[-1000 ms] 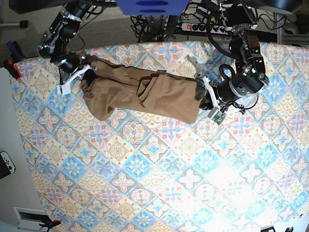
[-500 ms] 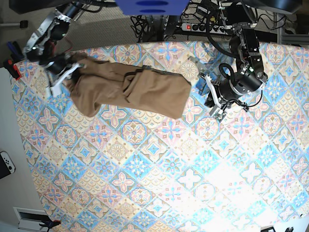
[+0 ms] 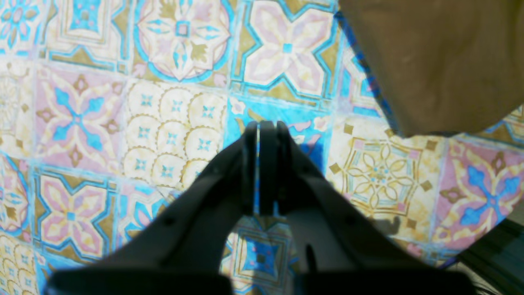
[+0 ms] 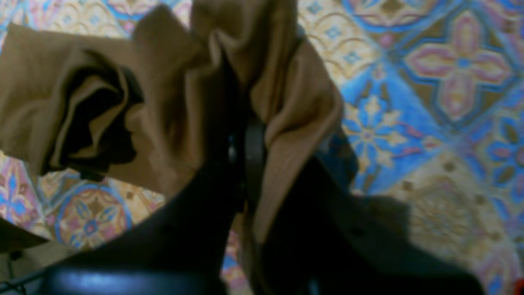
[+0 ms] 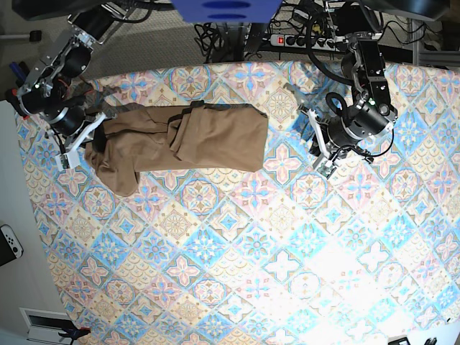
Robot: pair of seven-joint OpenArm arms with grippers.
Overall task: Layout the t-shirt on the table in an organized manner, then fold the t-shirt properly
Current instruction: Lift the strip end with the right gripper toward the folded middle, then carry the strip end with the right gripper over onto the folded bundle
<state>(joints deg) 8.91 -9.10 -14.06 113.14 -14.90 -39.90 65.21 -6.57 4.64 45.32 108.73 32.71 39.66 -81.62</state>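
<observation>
The tan-brown t-shirt [image 5: 183, 136] lies bunched in a long band across the far left of the table [image 5: 237, 244]. My right gripper [image 5: 88, 142] is at the shirt's left end, shut on a fold of its fabric [image 4: 286, 123], with cloth draped over both fingers. My left gripper [image 5: 316, 144] hovers over bare tablecloth to the right of the shirt, a short gap away. Its fingers [image 3: 268, 164] are shut together with nothing between them. A corner of the shirt [image 3: 434, 61] shows at the upper right of the left wrist view.
Cables and a power strip [image 5: 302, 39] lie beyond the table's far edge. A white controller [image 5: 10, 243] sits off the table's left side. The patterned cloth [image 5: 287, 273] covers the whole near half of the table.
My right arm has dragged the t-shirt toward the left of the base view. The shirt's right end has come away from my left gripper, which now stands apart from it.
</observation>
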